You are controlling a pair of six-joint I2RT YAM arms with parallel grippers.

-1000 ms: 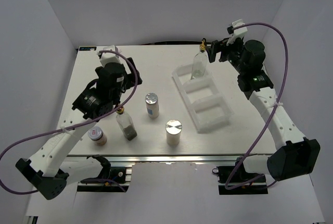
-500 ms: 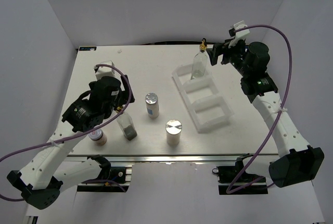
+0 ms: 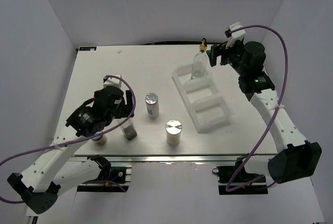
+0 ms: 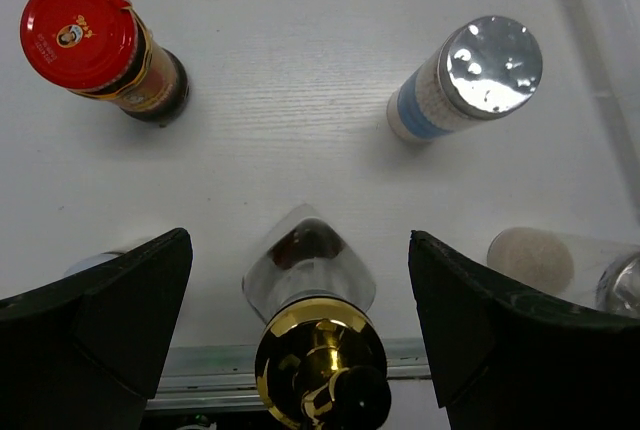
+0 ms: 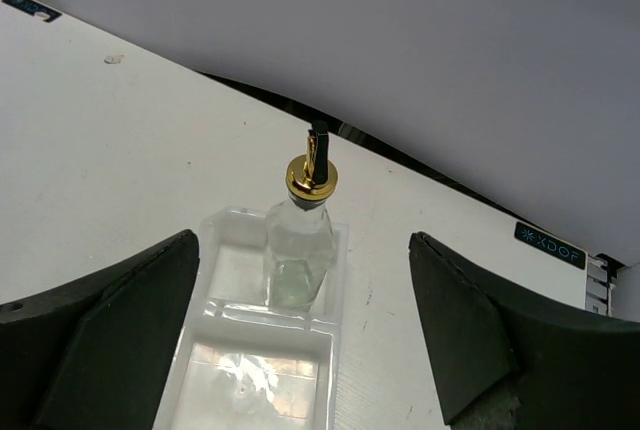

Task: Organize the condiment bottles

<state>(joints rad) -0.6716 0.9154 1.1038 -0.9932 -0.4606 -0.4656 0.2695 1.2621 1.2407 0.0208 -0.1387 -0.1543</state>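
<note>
Left wrist view, starting at the left hand (image 4: 298, 250): spread wide and gripping nothing, with one dark finger (image 4: 100, 330) on either side of the glass bottle with dark contents (image 4: 308, 275) and bare surface (image 4: 300, 130) showing in both gaps. Looks almost straight down past the gold spout (image 4: 320, 365). Reads as lined up for a grasp not yet made.

Outward from there, loose and upright on the surface: red-capped brown jar (image 4: 85, 35) beyond and to the left, one white silver-lidded cylinder (image 4: 475, 70) beyond and to the right, a second cylinder (image 3: 173, 132) further right, near the front edge in the top external view.

Over at the right hand (image 3: 214, 56): likewise wide and empty, near the clear glass bottle (image 5: 297, 250) but apart from it, facing it across a gap in the right wrist view.

Progress, judged from the layout: early. Done so far, one bottle only, upright in the far compartment of the white tray (image 3: 210, 107), with the middle and near compartments bare. Left to do, at least four containers to bring over, most likely beginning with the bottle between the left fingers.

Poses: left arm bent low over the front left of the surface, wrist folded steeply downward above its bottle. Right arm stretched from its base at the front right up to the far edge, hand turned inward toward the tray's far end.
</note>
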